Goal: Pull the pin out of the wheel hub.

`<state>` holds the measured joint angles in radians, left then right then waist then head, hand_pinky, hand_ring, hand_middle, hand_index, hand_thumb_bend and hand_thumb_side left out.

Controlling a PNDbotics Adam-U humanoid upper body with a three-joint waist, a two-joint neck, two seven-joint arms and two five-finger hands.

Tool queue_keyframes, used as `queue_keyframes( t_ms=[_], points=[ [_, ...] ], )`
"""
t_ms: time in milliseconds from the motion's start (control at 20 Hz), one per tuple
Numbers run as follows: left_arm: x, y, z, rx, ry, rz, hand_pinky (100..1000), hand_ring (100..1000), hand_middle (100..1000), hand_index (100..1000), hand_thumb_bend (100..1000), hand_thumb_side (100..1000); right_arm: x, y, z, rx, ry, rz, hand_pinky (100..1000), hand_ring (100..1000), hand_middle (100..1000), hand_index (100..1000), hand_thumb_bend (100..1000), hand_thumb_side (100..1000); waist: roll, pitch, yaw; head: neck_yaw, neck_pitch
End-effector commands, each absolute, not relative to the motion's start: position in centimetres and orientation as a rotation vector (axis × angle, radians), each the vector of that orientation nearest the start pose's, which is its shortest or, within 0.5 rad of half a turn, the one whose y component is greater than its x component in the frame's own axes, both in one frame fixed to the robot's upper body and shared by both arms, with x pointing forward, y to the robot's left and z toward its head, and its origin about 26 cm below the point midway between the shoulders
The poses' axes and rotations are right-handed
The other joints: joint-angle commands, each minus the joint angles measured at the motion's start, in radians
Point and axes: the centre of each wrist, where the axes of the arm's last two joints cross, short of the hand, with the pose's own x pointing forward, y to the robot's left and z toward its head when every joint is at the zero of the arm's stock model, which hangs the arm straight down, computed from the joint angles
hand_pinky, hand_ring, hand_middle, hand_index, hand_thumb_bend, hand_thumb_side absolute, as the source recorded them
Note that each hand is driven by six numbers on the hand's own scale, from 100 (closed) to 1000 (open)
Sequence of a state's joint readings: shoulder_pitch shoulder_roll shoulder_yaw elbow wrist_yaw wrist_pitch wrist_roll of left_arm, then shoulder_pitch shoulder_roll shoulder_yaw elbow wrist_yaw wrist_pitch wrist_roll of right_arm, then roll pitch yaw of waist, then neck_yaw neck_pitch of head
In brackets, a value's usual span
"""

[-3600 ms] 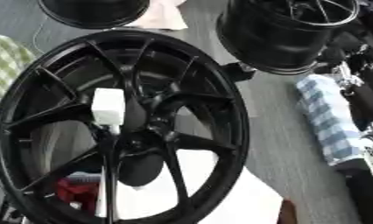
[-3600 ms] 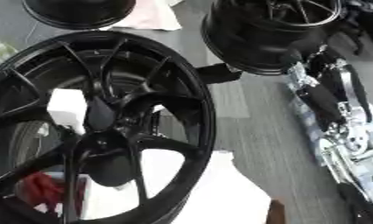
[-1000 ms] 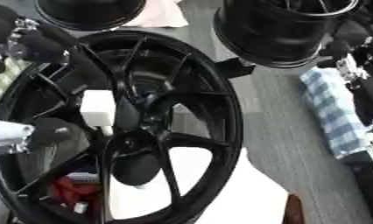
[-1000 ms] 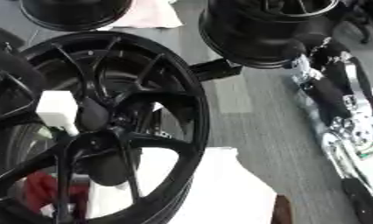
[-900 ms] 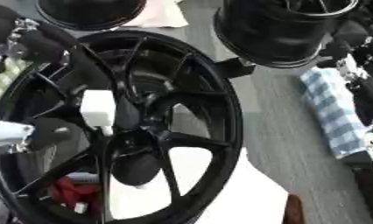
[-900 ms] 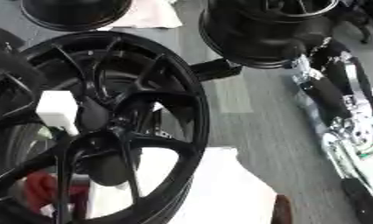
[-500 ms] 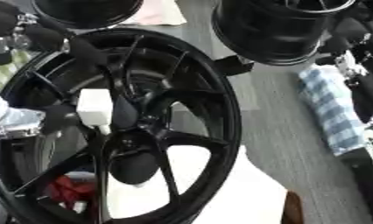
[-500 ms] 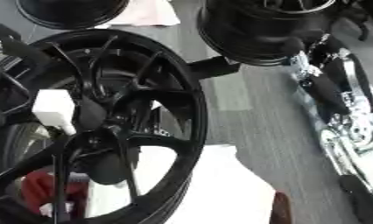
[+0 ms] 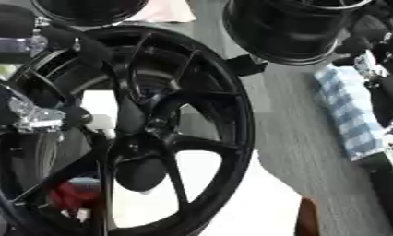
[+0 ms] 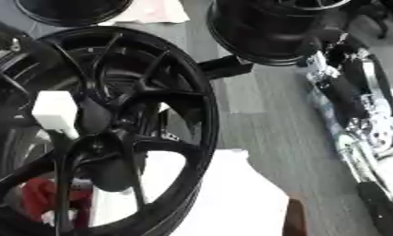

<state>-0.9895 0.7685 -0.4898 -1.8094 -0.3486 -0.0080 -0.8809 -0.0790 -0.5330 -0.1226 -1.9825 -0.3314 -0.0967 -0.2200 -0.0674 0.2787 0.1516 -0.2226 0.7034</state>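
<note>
Large glossy black wheel hub [image 10: 151,115], spokes fanning out from a dark centre, lying tilted across the lower left. White block-shaped pin [image 10: 54,113] still seated at the centre, standing up from the spokes, pale stem running down below it. Just right of the left hand [image 9: 34,117], which sits at the hub's left side; in the left eye view only its left edge hidden behind a fingertip. Contact with the hand unclear.

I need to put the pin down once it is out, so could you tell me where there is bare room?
The grey floor between the big wheel and the right arm is bare. The far side is crowded with wheels.
</note>
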Motion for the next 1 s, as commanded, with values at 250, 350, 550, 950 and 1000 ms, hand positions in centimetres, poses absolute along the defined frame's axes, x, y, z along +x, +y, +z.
queue_keyframes(
  t_ms=[250, 350, 550, 950, 1000],
  points=[
    [35.2, 18.8, 32.9, -0.853, 1.893, 2.906, 1000, 921, 821, 976, 434, 651, 27.1, -34.0, 18.4, -0.220, -2.213, 0.039, 614, 678, 604, 672, 264, 373, 0.003, -0.007, -0.006, 0.001, 0.010],
    [35.6, 19.0, 32.5, -0.858, 1.877, 2.924, 1000, 917, 804, 974, 433, 674, 27.1, -33.9, 18.4, -0.217, -2.215, 0.037, 614, 678, 605, 672, 263, 373, 0.003, -0.004, -0.007, 0.002, 0.011],
    [36.3, 19.4, 32.1, -0.870, 1.862, 2.943, 1000, 906, 786, 955, 450, 712, 27.1, -33.9, 18.4, -0.214, -2.217, 0.035, 615, 679, 605, 672, 262, 374, 0.004, 0.001, -0.010, 0.004, 0.012],
    [37.5, 20.0, 31.1, -0.881, 1.872, 2.982, 1000, 891, 755, 909, 428, 800, 27.3, -33.8, 18.6, -0.204, -2.227, 0.032, 615, 679, 606, 672, 261, 375, 0.006, 0.009, -0.020, 0.005, 0.013],
    [37.5, 20.0, 31.1, -0.869, 1.869, 2.988, 1000, 888, 752, 907, 423, 814, 27.3, -33.8, 18.6, -0.204, -2.227, 0.031, 615, 679, 606, 672, 261, 375, 0.007, 0.010, -0.020, 0.005, 0.013]
  ],
)
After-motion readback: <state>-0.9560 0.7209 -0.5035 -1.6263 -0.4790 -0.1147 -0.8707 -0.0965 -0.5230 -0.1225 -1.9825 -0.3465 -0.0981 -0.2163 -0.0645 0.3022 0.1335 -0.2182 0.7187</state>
